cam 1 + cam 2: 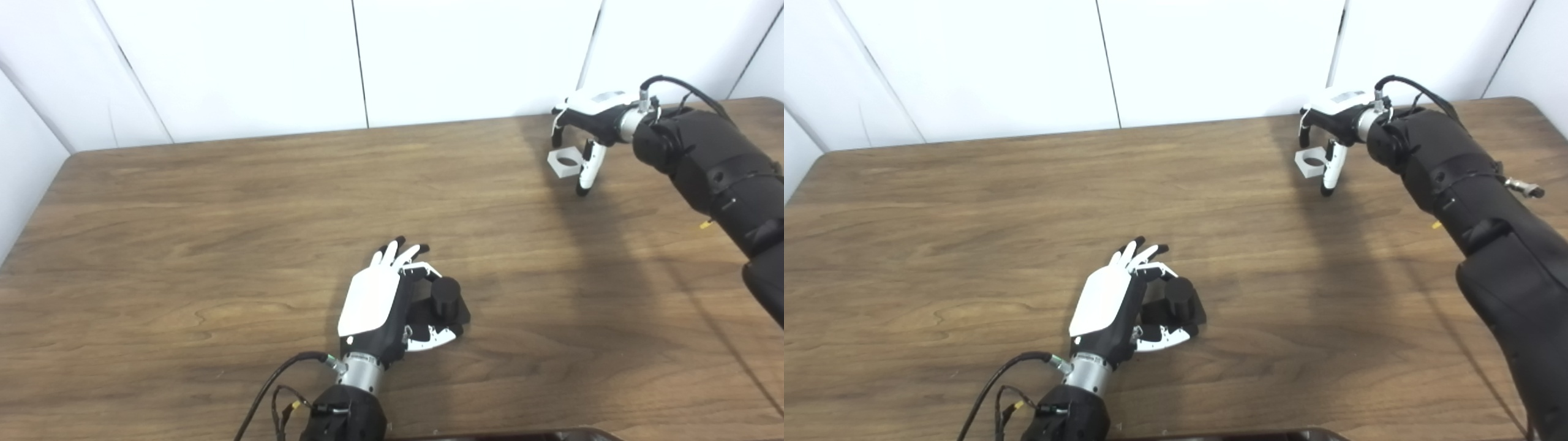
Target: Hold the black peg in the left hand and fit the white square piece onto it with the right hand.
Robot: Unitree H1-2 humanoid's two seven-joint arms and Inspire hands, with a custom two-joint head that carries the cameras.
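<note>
The black peg [445, 294], a short cylinder on a dark base, stands on the wooden table [184, 245] near the front middle. My left hand [383, 300] rests just left of it, fingers stretched out and apart. Its thumb curves along the near side of the peg's base, and I see no closed grip. The white square piece [566, 163], with a round hole, lies on the table at the far right. My right hand [591, 122] hovers over it with its fingers curled down at the far side. Its thumb [589, 171] is against the piece's right edge, and the hand is not closed on the piece.
White wall panels [367, 61] stand right behind the table's far edge. The table's right edge runs close beside my right arm [716, 165]. A dark object [520, 436] shows at the bottom edge. Cables [275, 392] trail from my left wrist.
</note>
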